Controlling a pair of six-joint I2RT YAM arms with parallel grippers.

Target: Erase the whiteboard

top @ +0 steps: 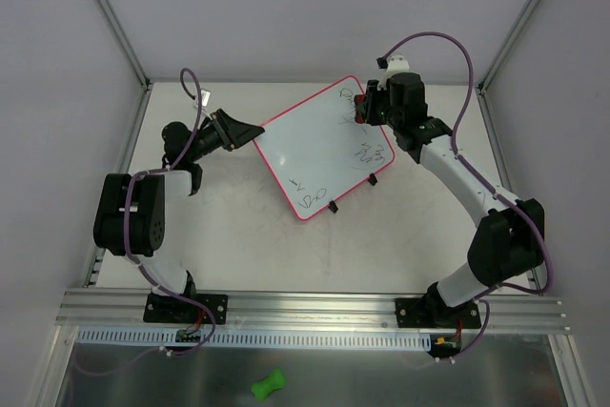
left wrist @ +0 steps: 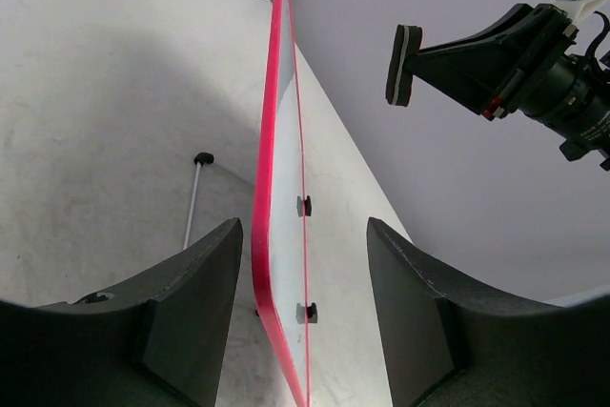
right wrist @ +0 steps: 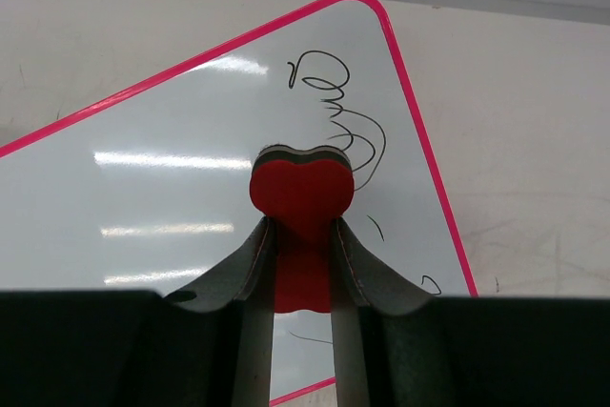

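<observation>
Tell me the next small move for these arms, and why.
Probably close the left gripper on the whiteboard's edge to steady it for the red eraser. The left wrist view shows the eraser apart from the board, and the marks are unwiped.

this was a robot lab test cell: a bare white table (top: 238,254) sat boxed in by plain pale walls (top: 57,73) held on metal posts (top: 112,18). two robot arms, the left arm (top: 133,216) and the right arm (top: 477,193), were bolted to a metal rail (top: 315,307) along the near edge, with purple cables (top: 438,35) looped along them and a slotted cable strip (top: 315,337) just below the rail
</observation>
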